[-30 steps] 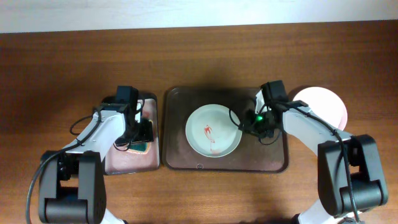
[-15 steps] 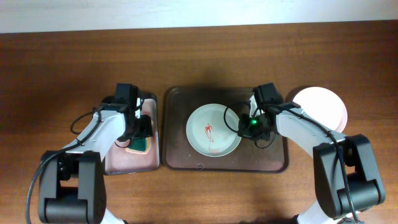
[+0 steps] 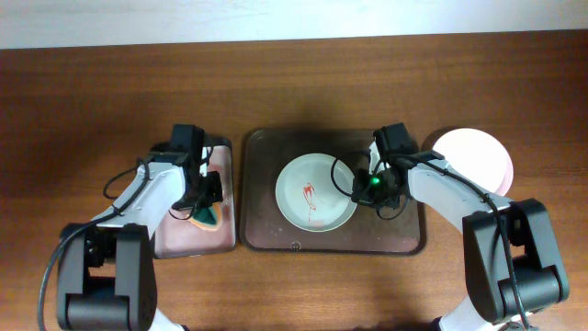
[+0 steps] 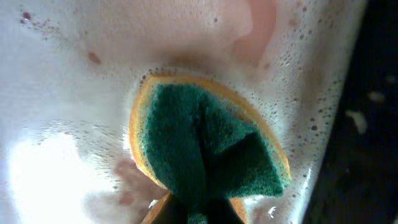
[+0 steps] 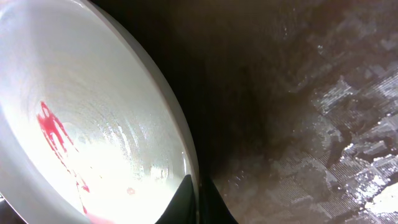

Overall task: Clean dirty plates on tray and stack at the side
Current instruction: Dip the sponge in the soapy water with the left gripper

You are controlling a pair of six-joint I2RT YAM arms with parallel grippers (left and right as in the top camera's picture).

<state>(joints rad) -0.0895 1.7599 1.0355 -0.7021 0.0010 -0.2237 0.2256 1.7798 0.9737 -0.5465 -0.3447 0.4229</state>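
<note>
One white plate (image 3: 315, 193) with a red smear in its centre lies in the dark brown tray (image 3: 266, 230). My right gripper (image 3: 360, 188) is shut on the plate's right rim. The right wrist view shows that rim (image 5: 180, 130) pinched between the two dark fingers (image 5: 185, 205), and the plate looks slightly tilted. My left gripper (image 3: 205, 207) hangs over the small pinkish tray (image 3: 175, 239) and is shut on a green and orange sponge (image 3: 208, 217). In the left wrist view the sponge (image 4: 205, 149) is folded by the pinch, above foamy water (image 4: 74, 93).
A clean pale plate (image 3: 482, 152) rests on the table right of the brown tray, partly under my right arm. The small tray stands close against the brown tray's left side. Bare wooden table (image 3: 294, 83) lies behind both trays.
My right gripper shut on the plate's rim. My left gripper shut on the sponge, which is now squeezed and folded.
</note>
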